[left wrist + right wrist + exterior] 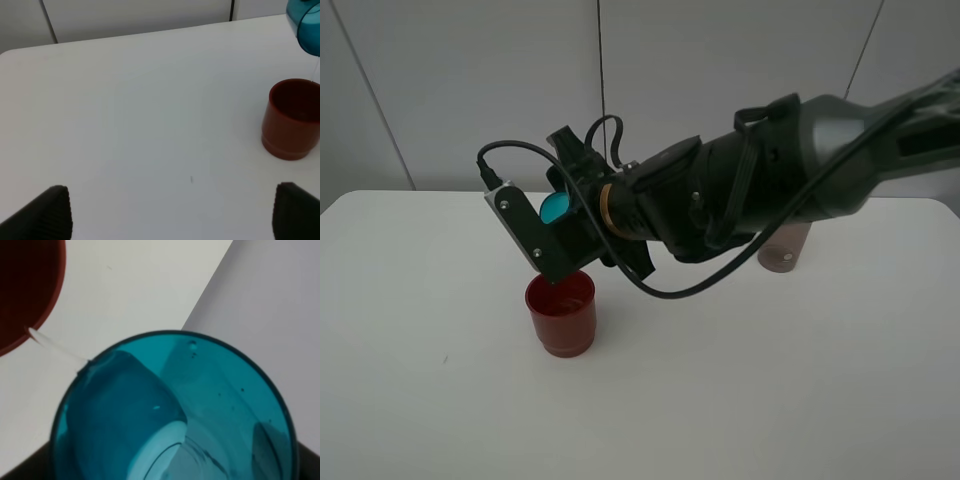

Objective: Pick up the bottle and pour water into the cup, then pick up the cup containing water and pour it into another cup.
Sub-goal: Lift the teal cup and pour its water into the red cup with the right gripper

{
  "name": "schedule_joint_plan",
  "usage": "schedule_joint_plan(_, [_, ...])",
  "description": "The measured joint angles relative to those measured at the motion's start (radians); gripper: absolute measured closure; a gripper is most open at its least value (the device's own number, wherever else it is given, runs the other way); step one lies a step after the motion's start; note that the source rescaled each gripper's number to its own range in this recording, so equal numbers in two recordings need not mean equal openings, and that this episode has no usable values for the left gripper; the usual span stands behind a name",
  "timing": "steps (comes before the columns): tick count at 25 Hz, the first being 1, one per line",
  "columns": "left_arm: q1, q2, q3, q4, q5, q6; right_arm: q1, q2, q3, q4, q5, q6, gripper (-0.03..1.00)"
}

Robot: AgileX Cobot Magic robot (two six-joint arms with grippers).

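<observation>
The teal cup [556, 208] is tilted steeply, mouth down toward the red cup [561, 315], with my right gripper [558, 228] shut on it. The right wrist view looks into the teal cup [175, 410]; a thin stream of water [55, 347] runs from its rim into the red cup [25, 285]. In the left wrist view the teal cup [305, 22] hangs just above the red cup [292, 120]. Only the base of the bottle [783, 250] shows, standing behind the right arm. My left gripper [172, 212] is open and holds nothing, well to the left of the red cup.
The white table [440, 400] ends at a pale wall [470, 80] at the back. The right arm [770, 180] stretches from the right edge across the middle, with a black cable looping under it.
</observation>
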Motion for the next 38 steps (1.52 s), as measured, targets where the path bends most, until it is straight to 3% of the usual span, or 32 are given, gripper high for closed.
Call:
schedule_joint_plan(9, [0.0,0.0,0.0,0.0,0.0,0.0,0.0,0.0,0.0,0.0,0.0,-0.179,0.87])
schedule_joint_plan(28, [0.0,0.0,0.0,0.0,0.0,0.0,0.0,0.0,0.0,0.0,0.0,-0.258,0.87])
schedule_joint_plan(38, [0.0,0.0,0.0,0.0,0.0,0.0,0.0,0.0,0.0,0.0,0.0,-0.365,0.87])
